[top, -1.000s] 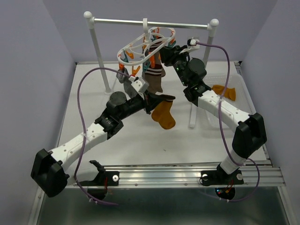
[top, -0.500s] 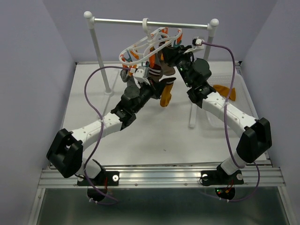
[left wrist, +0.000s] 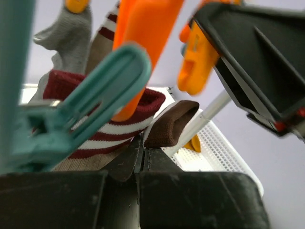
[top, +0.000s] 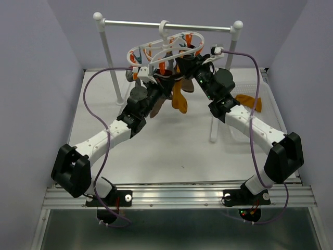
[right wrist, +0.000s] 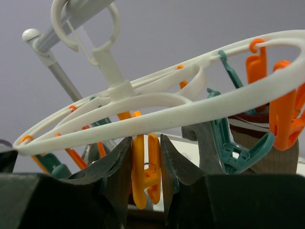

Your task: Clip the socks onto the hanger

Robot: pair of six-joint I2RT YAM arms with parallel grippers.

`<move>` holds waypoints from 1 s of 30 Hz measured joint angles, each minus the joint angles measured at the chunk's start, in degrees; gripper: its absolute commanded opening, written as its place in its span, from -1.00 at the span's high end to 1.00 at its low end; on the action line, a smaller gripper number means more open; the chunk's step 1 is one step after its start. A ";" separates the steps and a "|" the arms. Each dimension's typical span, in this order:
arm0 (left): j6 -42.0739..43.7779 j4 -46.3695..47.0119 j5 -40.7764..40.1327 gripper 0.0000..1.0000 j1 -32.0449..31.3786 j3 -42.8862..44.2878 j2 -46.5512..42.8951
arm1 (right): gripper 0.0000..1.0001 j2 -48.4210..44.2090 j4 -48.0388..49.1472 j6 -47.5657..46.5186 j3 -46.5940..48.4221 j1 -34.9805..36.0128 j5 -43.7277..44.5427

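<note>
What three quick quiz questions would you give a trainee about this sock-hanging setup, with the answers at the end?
1. True or false: the hanger is hooked over the metal bar of the rack.
2. What sits between the right fingers? A) a teal clip B) an orange clip C) a striped sock
3. Fill the gap: the left fingers are shut on a sock cuff whose colour is ____.

Key: 1 true; 2 B; 3 brown.
</note>
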 measured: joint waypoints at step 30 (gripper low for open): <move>-2.29 -19.93 20.06 1.00 7.48 9.07 -3.08 | 0.99 0.02 12.31 -17.57 -4.07 -1.18 -23.87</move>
